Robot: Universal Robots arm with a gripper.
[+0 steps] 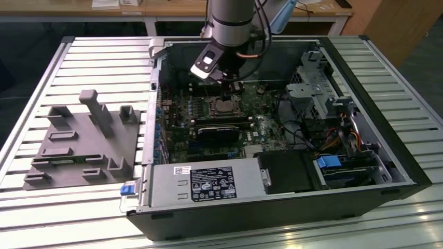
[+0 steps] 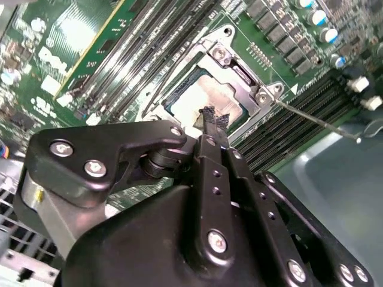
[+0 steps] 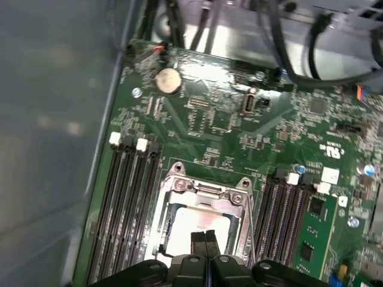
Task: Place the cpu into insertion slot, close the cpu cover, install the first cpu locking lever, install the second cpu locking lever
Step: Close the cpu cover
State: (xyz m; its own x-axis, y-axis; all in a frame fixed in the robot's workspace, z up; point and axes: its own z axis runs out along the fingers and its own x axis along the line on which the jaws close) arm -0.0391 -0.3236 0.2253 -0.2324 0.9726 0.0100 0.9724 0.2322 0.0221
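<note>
The cpu (image 2: 206,95) lies flat in the insertion slot (image 1: 223,106) on the green board, its dull silver top showing through the window of the cpu cover (image 2: 236,69). The cover (image 3: 206,192) lies down over the socket. In both wrist views my gripper (image 2: 213,119) hangs just above the cpu (image 3: 191,224), its two black fingers pressed together with nothing between them. A thin metal locking lever (image 2: 317,119) sticks out sideways from the socket's corner. In the exterior view the arm (image 1: 232,31) reaches down into the open computer case.
Long black memory slots (image 3: 125,203) flank the socket on both sides. A dark circuit board stands in front of the socket, with the power supply (image 1: 201,184) in front of that. A drive cage (image 1: 315,88) and cables stand on the exterior view's right. A grey fixture (image 1: 83,140) rests on the slatted table.
</note>
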